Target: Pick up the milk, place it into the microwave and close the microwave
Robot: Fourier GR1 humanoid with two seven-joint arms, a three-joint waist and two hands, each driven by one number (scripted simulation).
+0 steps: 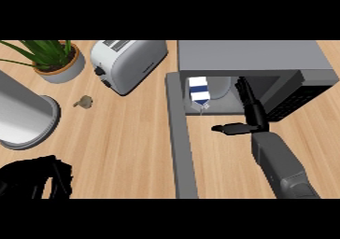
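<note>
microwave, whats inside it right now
Inside the microwave lies the milk, a white carton with blue stripes, near the left wall. The right robot hand reaches into the opening beside it, fingers straight. The housing's top hides the cavity further back.

The right forearm [279, 165] is a grey, boxy casing with smooth flat faces and softly rounded edges, broad where it comes in from below and narrowing toward the wrist. A darker recessed patch marks its surface near the lower end. At the wrist the grey gives way to the right hand [254, 116], black all over: a slim palm, long thin segmented fingers [243, 89], and a stubby thumb [226, 128] branching off sideways. The left hand [31, 179] is a glossy black mass, its ridged segments catching faint highlights, with little finer detail readable
</note>
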